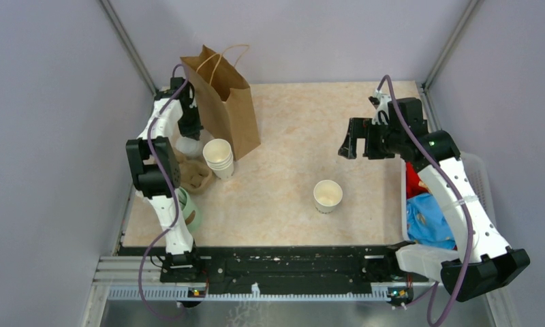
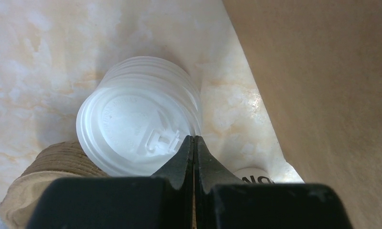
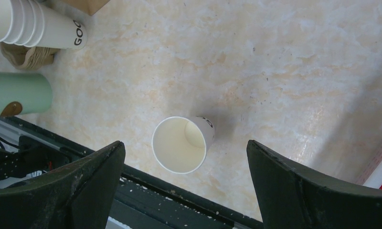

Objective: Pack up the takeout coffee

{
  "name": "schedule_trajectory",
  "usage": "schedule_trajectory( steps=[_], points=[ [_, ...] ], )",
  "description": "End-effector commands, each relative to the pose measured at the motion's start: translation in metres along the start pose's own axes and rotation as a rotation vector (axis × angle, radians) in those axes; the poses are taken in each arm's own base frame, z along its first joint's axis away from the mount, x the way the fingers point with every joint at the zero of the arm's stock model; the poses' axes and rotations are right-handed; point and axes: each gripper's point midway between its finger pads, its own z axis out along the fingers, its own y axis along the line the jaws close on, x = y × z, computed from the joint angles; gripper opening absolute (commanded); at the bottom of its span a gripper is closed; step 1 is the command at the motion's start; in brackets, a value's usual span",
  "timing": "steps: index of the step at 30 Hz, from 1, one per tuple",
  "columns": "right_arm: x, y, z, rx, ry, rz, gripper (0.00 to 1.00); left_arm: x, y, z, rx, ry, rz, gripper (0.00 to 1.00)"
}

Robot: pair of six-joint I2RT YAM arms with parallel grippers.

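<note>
**A:** The left gripper (image 2: 194, 143) has its fingers pressed together with the rim of a white lid between them. Its tips hang over the near edge of a stack of white lids (image 2: 136, 126).

**B:** How many lids?

**A:** Several, nested; I can't make out the exact number. They sit just beside the one brown paper bag (image 2: 332, 95), which stands upright at the far left of the worktop (image 1: 304, 122).

**B:** And the right gripper?

**A:** The right gripper (image 1: 360, 142) is spread wide and empty, above the far right side.

**B:** Where's the coffee cup?

**A:** One coffee cup (image 1: 328, 195) stands alone, upright and open-topped, near the middle. It is well apart from the bag and lids.

**B:** Anything else?

**A:** One stack of cups (image 1: 219, 158), roughly four rims, just beside the bag. Also one green tube (image 1: 188, 210) near the left arm, and one basket (image 1: 484, 184) at the right edge.
</note>
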Motion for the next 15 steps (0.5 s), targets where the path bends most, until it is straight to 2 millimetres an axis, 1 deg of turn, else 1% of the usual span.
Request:
schedule_trajectory(
  steps=[1,5,11,13,15],
  points=[
    [-0.011,0.008,-0.002,-0.030,-0.047,-0.021,0.97,-0.024,0.008,-0.046,-0.037,-0.120,0.009,0.00],
    [-0.013,0.009,-0.002,-0.035,-0.054,-0.021,0.97,-0.028,0.008,-0.062,-0.035,-0.157,0.004,0.00],
    [-0.015,0.011,-0.005,-0.040,-0.060,-0.021,0.97,-0.036,0.006,-0.077,-0.023,-0.202,-0.001,0.00],
    [-0.015,0.011,-0.006,-0.041,-0.060,-0.021,0.97,-0.041,0.006,-0.088,-0.026,-0.229,-0.008,0.00],
    [-0.015,0.012,-0.006,-0.045,-0.061,-0.020,0.97,-0.047,0.007,-0.103,-0.031,-0.268,-0.020,0.00]
  ],
)
